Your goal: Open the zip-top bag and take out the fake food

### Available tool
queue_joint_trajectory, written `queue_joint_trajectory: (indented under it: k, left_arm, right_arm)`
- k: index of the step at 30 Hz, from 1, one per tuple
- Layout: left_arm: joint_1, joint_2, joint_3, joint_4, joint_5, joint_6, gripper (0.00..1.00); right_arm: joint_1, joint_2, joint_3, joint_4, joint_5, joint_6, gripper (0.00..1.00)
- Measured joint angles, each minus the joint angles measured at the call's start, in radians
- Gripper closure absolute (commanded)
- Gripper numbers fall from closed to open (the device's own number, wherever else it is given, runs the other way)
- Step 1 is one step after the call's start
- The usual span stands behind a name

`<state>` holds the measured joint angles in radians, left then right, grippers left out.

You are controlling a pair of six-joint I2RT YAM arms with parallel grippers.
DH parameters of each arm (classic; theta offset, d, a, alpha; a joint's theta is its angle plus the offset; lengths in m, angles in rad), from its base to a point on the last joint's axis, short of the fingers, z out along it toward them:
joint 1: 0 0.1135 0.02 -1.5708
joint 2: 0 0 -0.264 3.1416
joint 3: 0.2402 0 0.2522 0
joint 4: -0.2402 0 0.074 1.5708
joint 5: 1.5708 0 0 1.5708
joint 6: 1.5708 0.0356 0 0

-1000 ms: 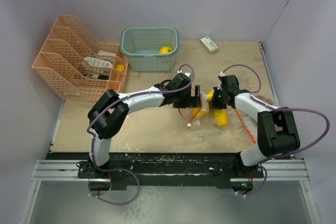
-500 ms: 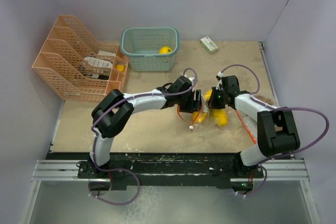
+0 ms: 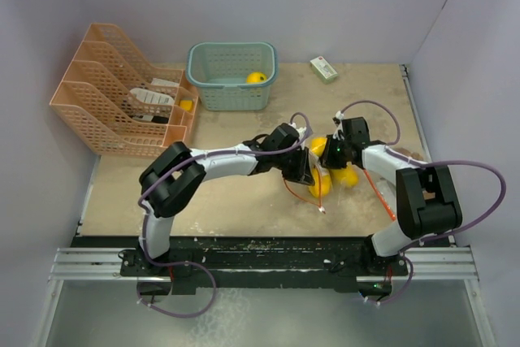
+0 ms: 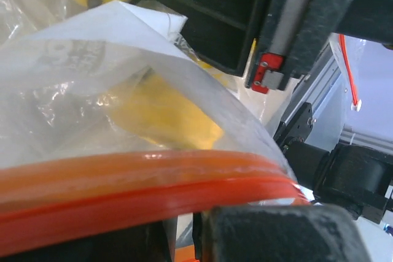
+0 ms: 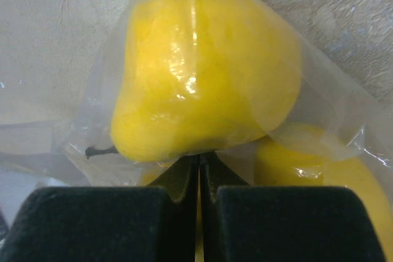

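Note:
The clear zip-top bag (image 3: pixel 323 183) lies at mid-table between both grippers, its orange zip strip (image 4: pixel 153 182) stretched across the left wrist view. The fake food shows as glossy yellow fruit pieces (image 3: pixel 348 175) inside the film, one large piece (image 5: pixel 202 72) filling the right wrist view. My left gripper (image 3: pixel 304 170) is at the bag's left side, its dark fingers (image 4: pixel 276 231) closed together on the orange zip edge. My right gripper (image 3: pixel 334 154) is shut, pinching bag film just under the yellow fruit, its jaws (image 5: pixel 199 159) pressed together.
A teal basket (image 3: pixel 231 76) holding one yellow fruit (image 3: pixel 257 78) stands at the back. An orange file rack (image 3: pixel 122 103) occupies the back left. A white-green box (image 3: pixel 323 68) lies at the back right. Walls close in on both sides.
My left gripper has moved right and nearer, and closed from wide open onto the bag's zip edge. The bag and its orange strip shifted right. The right gripper stayed shut in place.

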<state>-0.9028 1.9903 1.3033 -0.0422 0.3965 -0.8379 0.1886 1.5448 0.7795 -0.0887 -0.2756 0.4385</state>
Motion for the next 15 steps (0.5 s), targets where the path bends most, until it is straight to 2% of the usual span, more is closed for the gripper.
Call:
queue_joint_trajectory:
  k: [2, 4, 6, 10, 13, 15]
  left_arm:
    - [0.000, -0.017, 0.000, -0.019, -0.008, 0.010, 0.96]
    - [0.000, -0.042, -0.002, -0.035, -0.020, 0.015, 0.94]
    - [0.000, -0.074, -0.010, -0.042, -0.035, 0.019, 0.82]
    - [0.000, -0.116, -0.024, -0.041, -0.057, 0.016, 0.51]
    - [0.000, -0.111, -0.030, -0.033, -0.060, 0.007, 0.37]
    - [0.000, -0.100, -0.032, -0.031, -0.060, 0.000, 0.32]
  right_arm:
    - [0.000, 0.006, 0.000, 0.000, -0.004, 0.001, 1.00]
    - [0.000, 0.007, 0.000, -0.002, -0.005, 0.004, 1.00]
    - [0.001, 0.007, 0.000, -0.002, -0.006, 0.005, 1.00]
    - [0.001, 0.006, 0.000, -0.005, -0.006, 0.005, 1.00]
    - [0.001, 0.002, -0.002, -0.011, -0.007, 0.008, 1.00]
    - [0.001, -0.018, -0.013, -0.017, -0.008, 0.015, 0.98]
